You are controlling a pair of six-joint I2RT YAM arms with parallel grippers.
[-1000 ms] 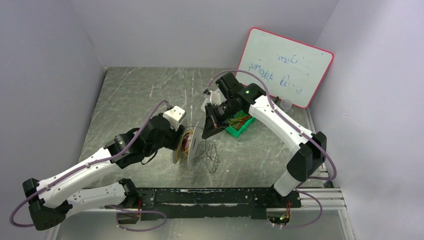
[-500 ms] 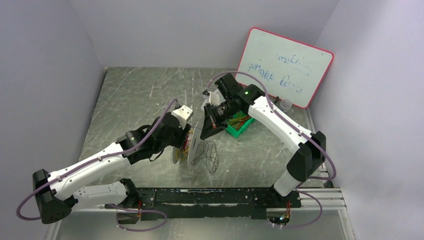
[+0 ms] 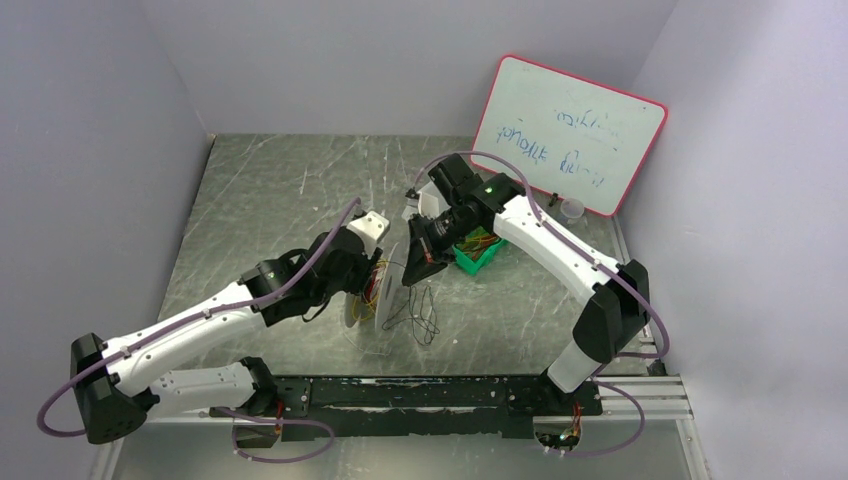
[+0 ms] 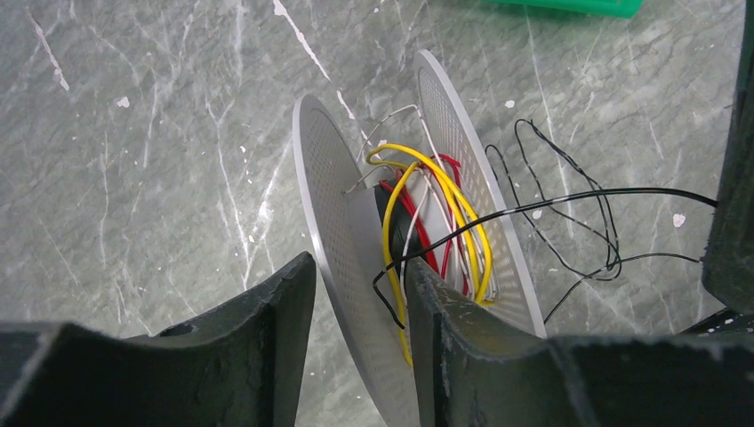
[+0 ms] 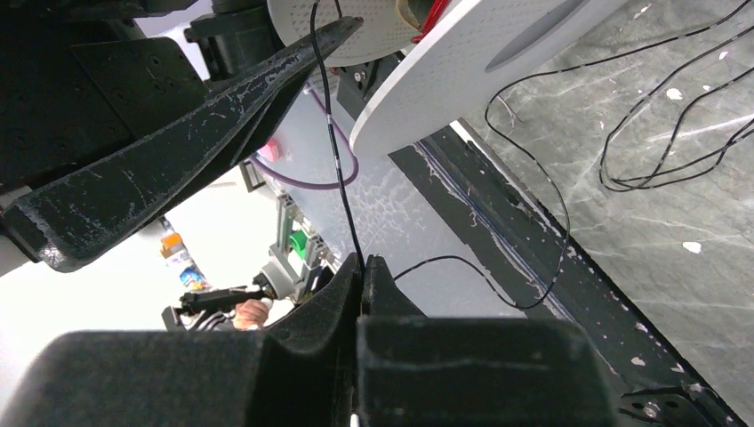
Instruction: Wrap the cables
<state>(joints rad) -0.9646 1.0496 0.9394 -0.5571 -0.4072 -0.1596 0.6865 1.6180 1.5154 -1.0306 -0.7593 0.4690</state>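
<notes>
A: Where do the cables [image 4: 442, 191] sit?
B: Wound on the spool [image 4: 331, 200]; the right gripper [image 5: 362, 265] pinches the black cable [image 5: 340, 182], the left gripper [image 4: 360, 276] stands half-spread astride one flange
A: The risk?
B: Probably tension tipping the unclamped spool

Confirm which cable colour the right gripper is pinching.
The black cable, clamped in the shut right gripper; the yellow cable and red cable sit wound on the spool.
</notes>
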